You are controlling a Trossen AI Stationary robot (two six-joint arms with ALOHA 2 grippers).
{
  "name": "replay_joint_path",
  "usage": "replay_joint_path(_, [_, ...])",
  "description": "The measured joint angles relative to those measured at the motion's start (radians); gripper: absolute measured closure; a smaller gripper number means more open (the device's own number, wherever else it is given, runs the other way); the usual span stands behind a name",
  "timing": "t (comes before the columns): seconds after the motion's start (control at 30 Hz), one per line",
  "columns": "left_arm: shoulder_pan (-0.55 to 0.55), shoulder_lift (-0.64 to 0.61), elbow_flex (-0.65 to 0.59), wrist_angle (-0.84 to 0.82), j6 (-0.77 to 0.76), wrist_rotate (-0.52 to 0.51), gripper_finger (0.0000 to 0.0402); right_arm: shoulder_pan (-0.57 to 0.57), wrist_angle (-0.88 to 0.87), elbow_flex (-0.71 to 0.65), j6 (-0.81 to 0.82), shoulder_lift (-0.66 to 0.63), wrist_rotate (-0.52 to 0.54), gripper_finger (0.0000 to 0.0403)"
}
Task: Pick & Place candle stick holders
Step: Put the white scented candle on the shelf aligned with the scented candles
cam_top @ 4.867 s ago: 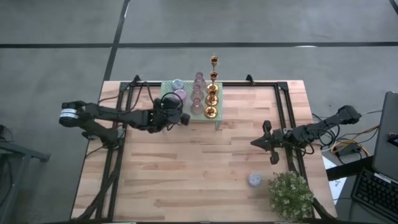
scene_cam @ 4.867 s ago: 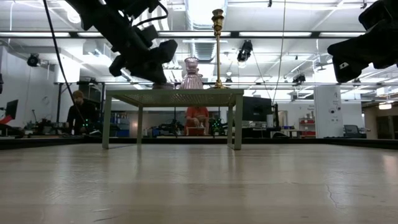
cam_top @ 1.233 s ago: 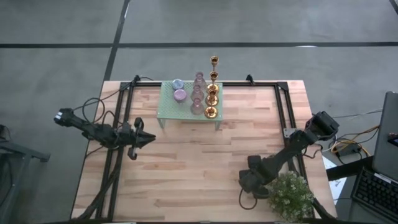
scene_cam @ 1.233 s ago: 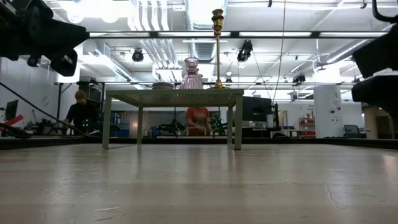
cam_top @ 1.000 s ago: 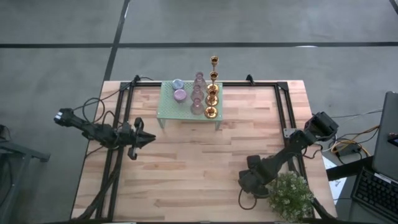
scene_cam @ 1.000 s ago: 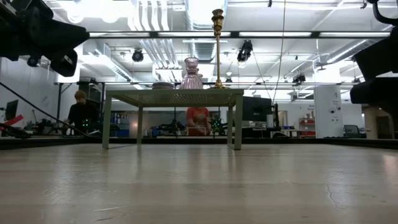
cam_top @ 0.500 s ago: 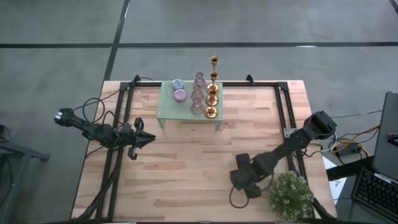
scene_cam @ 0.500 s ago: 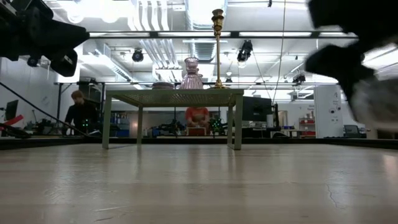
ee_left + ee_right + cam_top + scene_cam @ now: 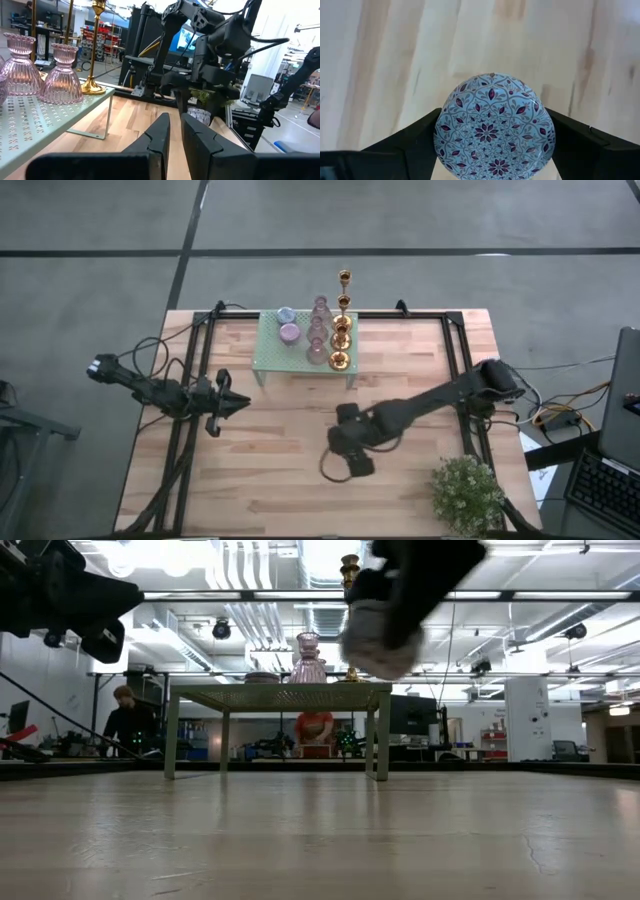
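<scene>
My right gripper [image 9: 345, 459] hangs over the middle of the table, shut on a squat round candle stick holder [image 9: 492, 131], pale blue with a purple flower pattern. In the low view this holder [image 9: 376, 636] is well above the tabletop. More candle stick holders stand on their bases on the mint-green rack [image 9: 272, 352] at the far edge: gold sticks [image 9: 341, 330], pink glass ones [image 9: 318, 332] and squat round ones [image 9: 288, 332]. My left gripper [image 9: 237, 402] waits shut and empty at the table's left side. My right gripper pinches the round holder by two opposite sides of its wall [image 9: 441, 134] between its two fingers [image 9: 412, 140]. The fingers come from above, pointing down. The holder is lifted clear of the table, its patterned face toward the wrist camera.
A bushy green potted plant [image 9: 466, 492] stands at the near right corner. The black arm frames [image 9: 200, 370] run along both sides of the table. Bare wood lies between the rack and the near edge.
My right gripper has gone from beside the plant toward the table's left and a little toward the far edge, up to the middle of the table. It has carried the blue round holder with it, lifted clear of the wood.
</scene>
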Motion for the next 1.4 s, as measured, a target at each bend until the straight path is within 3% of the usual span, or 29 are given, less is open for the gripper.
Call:
replay_joint_path(0.23, [0.0,0.0,0.0,-0.002,0.0,0.0,0.0351,-0.072,-0.09,0.241,-0.082,0.186,-0.001,0.01])
replay_joint_path(0.77, [0.0,0.001,0.0,-0.018,0.0,0.0,0.0351,-0.182,-0.211,0.651,-0.171,0.54,-0.013,0.0098])
replay_joint_path(1.03, [0.0,0.001,0.0,-0.02,0.0,0.0,0.0351,-0.209,-0.224,0.731,-0.206,0.63,-0.102,0.0089])
replay_joint_path(1.4, [0.0,0.0,0.0,-0.024,0.0,0.0,0.0351,-0.207,-0.191,0.726,-0.221,0.647,-0.106,0.0038])
